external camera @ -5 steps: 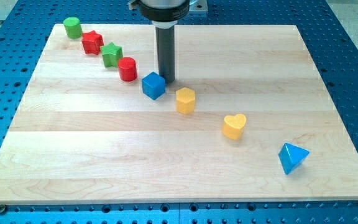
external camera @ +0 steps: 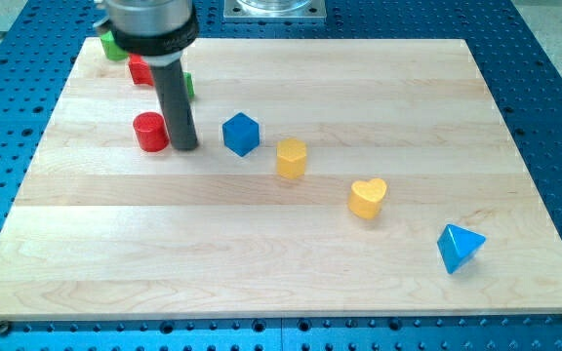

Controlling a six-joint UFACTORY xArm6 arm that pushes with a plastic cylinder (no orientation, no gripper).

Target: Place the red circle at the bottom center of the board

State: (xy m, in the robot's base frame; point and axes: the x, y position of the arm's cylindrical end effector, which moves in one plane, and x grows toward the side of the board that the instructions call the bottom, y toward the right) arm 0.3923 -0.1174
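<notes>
Nearest the view's bottom, the wooden worktop [external camera: 261, 283] is bare wood along its whole front edge. Blue triangle-like block [external camera: 459, 247] sits low at the view's right, near the right edge. Going up and left along a diagonal: yellow heart [external camera: 367, 197], then yellow block [external camera: 291, 157], shape unclear, maybe hexagonal, then blue cube [external camera: 241, 134], all apart from each other. My rod comes straight down, upright, from a dark round housing at the view's top left; my tip [external camera: 185, 147] is on the worktop just to the right of the red circle [external camera: 150, 131], touching or nearly so, cannot tell which. Blue cube is near my tip on its right, with a gap. No fingers on this arm, just the rod, so nothing open or closed to report. The red circle is in the left half, upper-middle height, with plain wood to its left and below it. Farther back, partly hidden behind my housing: a green block [external camera: 189, 86], a red block [external camera: 140, 70], and another green block [external camera: 110, 45] near the top left corner; shapes not readable.
</notes>
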